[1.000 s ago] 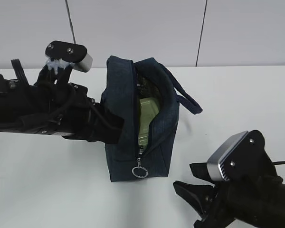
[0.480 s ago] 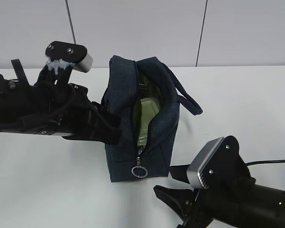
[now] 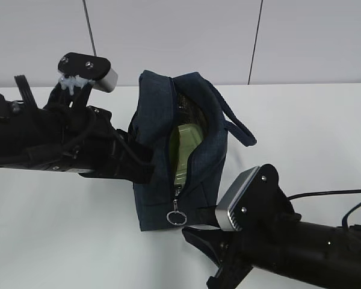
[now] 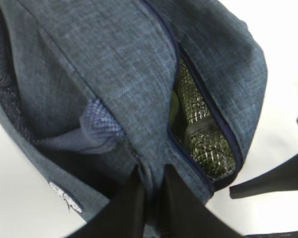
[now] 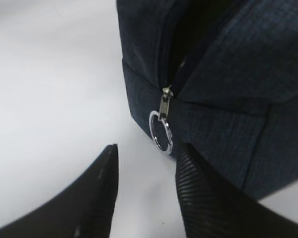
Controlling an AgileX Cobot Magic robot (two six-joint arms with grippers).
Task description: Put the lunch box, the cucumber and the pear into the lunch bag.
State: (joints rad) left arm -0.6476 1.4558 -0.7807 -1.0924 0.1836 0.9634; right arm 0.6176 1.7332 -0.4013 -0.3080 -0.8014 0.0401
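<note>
The left gripper (image 4: 151,198) is clamped on the lunch bag (image 3: 180,162) fabric at frame centre. The right gripper (image 5: 146,193), jaws apart and empty, sits below the ring pull (image 5: 161,131). The lunch box (image 3: 183,150) shows inside; cucumber and pear appear nowhere, so packing looks done and zipping remains.

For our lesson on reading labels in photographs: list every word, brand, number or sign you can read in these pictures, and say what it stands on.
No text can be read in any view.
A small white mark on the lunch bag, low on its side in the left wrist view: too small and blurred to read.
The lunch box lid, the zipper ring pull and both arms show no lettering.
</note>
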